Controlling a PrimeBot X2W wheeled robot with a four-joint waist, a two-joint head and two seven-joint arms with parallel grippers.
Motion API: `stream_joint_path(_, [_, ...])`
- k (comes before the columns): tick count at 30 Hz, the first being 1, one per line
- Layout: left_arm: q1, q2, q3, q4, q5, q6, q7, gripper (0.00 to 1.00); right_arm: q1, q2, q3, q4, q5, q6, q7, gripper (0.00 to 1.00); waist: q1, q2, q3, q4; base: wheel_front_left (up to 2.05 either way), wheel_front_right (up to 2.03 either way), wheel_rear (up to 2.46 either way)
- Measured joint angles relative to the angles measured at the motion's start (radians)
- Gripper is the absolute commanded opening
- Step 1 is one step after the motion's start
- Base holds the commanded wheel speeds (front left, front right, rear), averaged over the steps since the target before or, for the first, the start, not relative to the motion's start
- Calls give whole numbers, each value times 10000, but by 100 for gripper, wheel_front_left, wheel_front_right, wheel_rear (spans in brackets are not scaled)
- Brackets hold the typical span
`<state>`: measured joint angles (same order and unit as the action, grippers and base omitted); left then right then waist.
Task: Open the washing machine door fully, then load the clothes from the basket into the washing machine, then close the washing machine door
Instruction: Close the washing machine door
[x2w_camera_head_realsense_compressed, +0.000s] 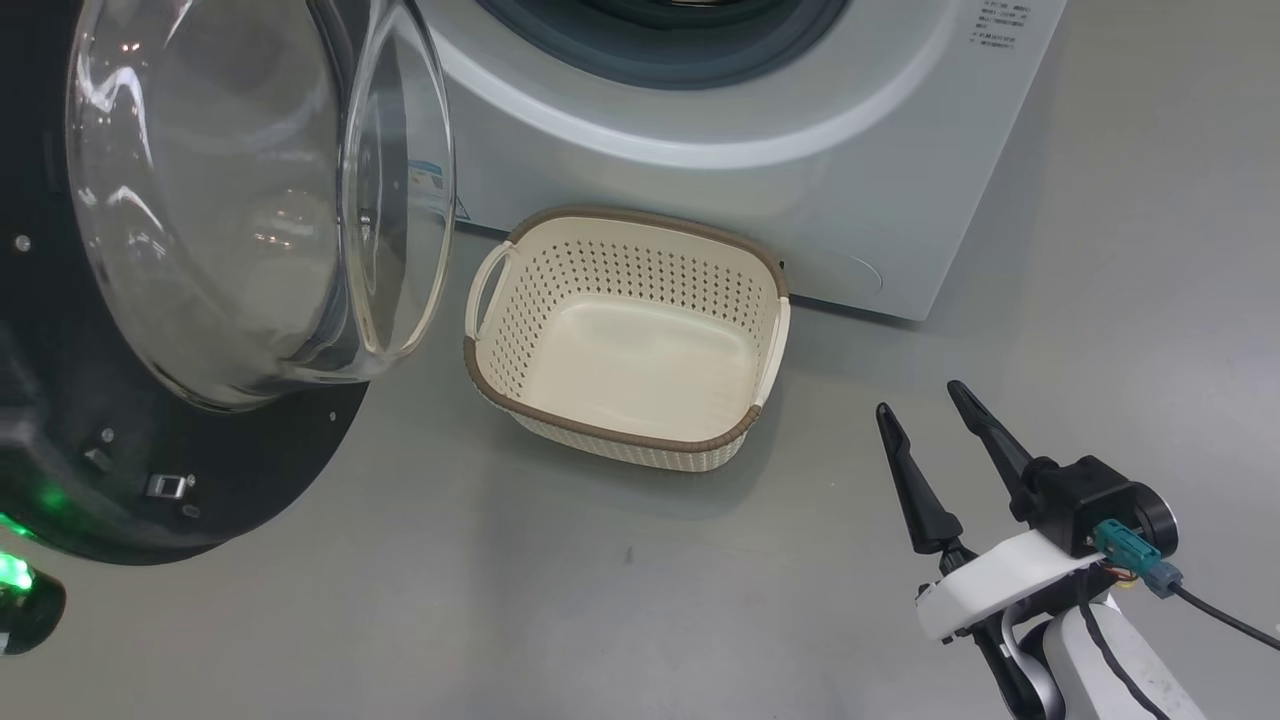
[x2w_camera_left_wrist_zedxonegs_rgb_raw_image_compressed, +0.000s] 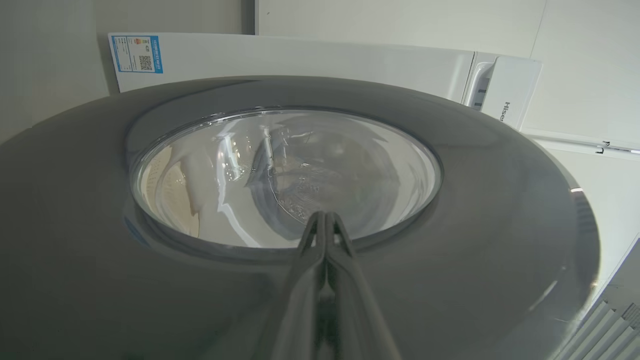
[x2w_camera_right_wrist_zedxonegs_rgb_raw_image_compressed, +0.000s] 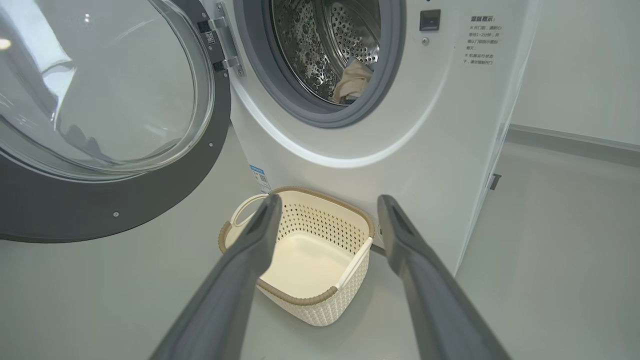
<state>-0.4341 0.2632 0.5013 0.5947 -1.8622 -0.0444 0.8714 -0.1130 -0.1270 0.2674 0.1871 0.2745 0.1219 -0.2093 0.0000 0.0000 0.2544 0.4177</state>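
Door-closing step, I judge. My left gripper (x2w_camera_left_wrist_zedxonegs_rgb_raw_image_compressed: 325, 216), pinched shut and empty, has its tips at the washing machine door (x2w_camera_left_wrist_zedxonegs_rgb_raw_image_compressed: 500, 210), on the outer face. My right gripper (x2w_camera_head_realsense_compressed: 920, 397) is spread wide and empty. The bare basket (x2w_camera_right_wrist_zedxonegs_rgb_raw_image_compressed: 320, 310) sits ahead of it, with the clothes (x2w_camera_right_wrist_zedxonegs_rgb_raw_image_compressed: 352, 82) beyond in the drum (x2w_camera_right_wrist_zedxonegs_rgb_raw_image_compressed: 310, 40). Next: push the door home.

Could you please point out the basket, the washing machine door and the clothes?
the basket (x2w_camera_head_realsense_compressed: 640, 360), head view, on its bare inner floor.
the washing machine door (x2w_camera_head_realsense_compressed: 220, 200), head view, on its glass bowl.
the clothes (x2w_camera_right_wrist_zedxonegs_rgb_raw_image_compressed: 352, 82), right wrist view, on the cream fabric.
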Motion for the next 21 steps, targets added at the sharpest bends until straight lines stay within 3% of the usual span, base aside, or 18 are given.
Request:
stream_joint_path(11, [304,-602,-629,-740,-424,-50,1361,0,5,27,75,92,107,0,-31,100,0,0,-94,18,0,0,0])
stream_joint_path(21, [707,-1166,-872,-1290,-477,-238,1774,0,12,46,107,142,157,0,-77,100,0,0,-170,-29,0,0,0])
